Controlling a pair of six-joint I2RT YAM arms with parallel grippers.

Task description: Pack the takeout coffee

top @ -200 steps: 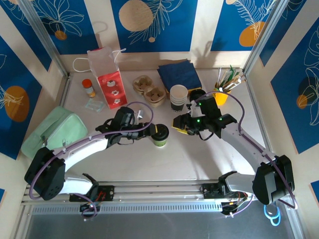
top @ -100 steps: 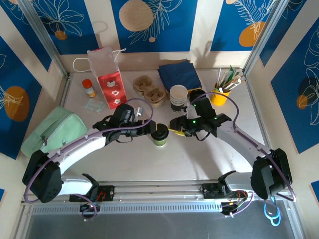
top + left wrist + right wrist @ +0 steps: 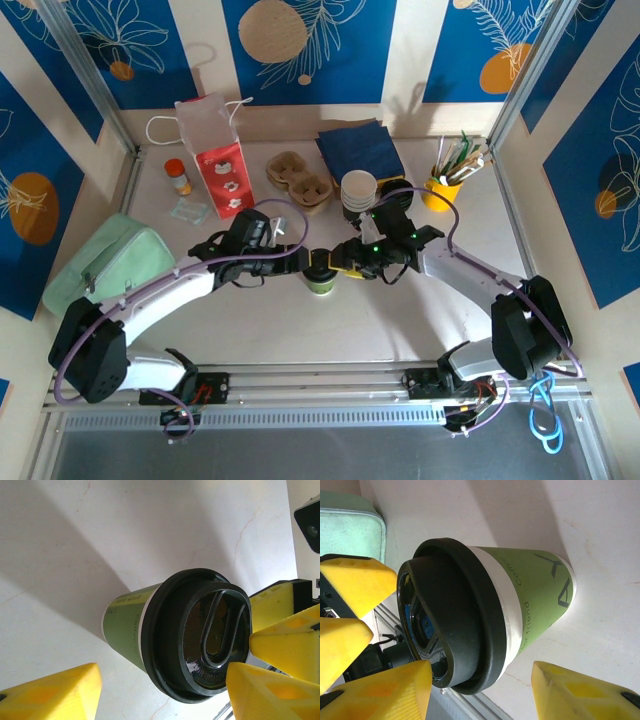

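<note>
The takeout coffee [image 3: 320,277], a green paper cup with a black lid, stands upright on the table's middle. My left gripper [image 3: 303,262] comes at its lid from the left and my right gripper [image 3: 336,262] from the right, tips nearly meeting over it. In the left wrist view the coffee [image 3: 150,630] sits between the open left gripper [image 3: 162,682]; one yellow finger [image 3: 270,692] is at the lid's rim, the other stands apart. In the right wrist view the coffee [image 3: 520,605] lies between the open right gripper [image 3: 480,682], one finger [image 3: 395,692] by the lid.
At the back stand a red-and-white paper bag [image 3: 222,160], an orange-capped bottle [image 3: 179,177], a cardboard cup carrier [image 3: 300,181], a stack of lidless cups [image 3: 358,194], navy napkins [image 3: 361,150] and a yellow utensil holder [image 3: 443,190]. A mint-green bag [image 3: 112,262] lies at the left.
My right gripper has slid left until its fingers reach the coffee's lid. The left gripper stays at the cup; the cup has not moved.
</note>
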